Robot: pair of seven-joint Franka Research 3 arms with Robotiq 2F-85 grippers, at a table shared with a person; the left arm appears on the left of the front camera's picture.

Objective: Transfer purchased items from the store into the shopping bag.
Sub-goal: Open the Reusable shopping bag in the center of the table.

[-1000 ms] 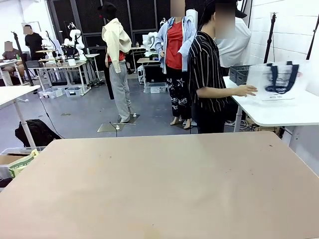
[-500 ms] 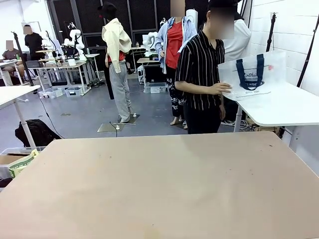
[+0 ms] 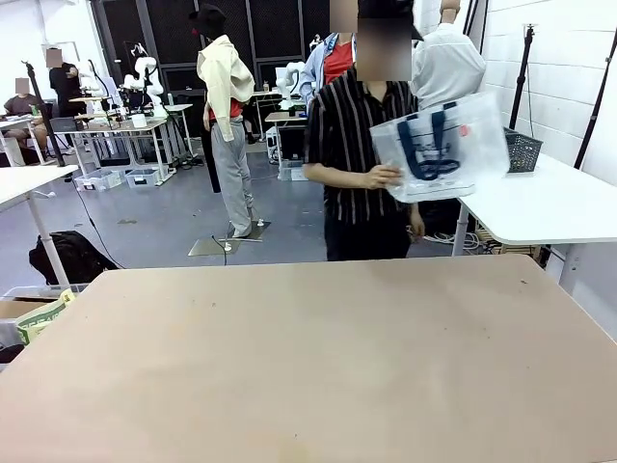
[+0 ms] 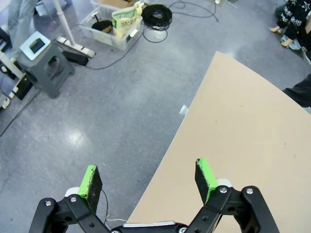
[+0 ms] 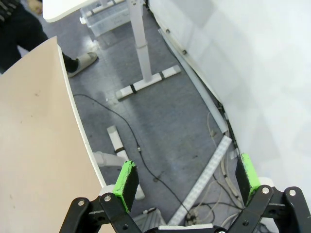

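Note:
Beyond the far edge of the tan table (image 3: 308, 357), a person in a striped shirt (image 3: 362, 145) holds up the shopping bag (image 3: 442, 147), a translucent whitish bag with navy handles and a small red label. The purchased items are out of view. My left gripper (image 4: 148, 180) is open with nothing between its green pads, hanging over the table's edge (image 4: 243, 131) and the grey floor. My right gripper (image 5: 187, 179) is open too, empty, over the floor beside the table's other edge (image 5: 34, 121).
A white side table (image 3: 540, 207) stands at the back right with a dark mesh basket (image 3: 523, 149) on it. A bin with packets (image 4: 114, 26), a grey step stool (image 4: 46, 60) and cables lie on the floor below the left gripper.
The person has lifted the shopping bag off the white side table and turned with it toward my table, moving left. Both grippers stay open.

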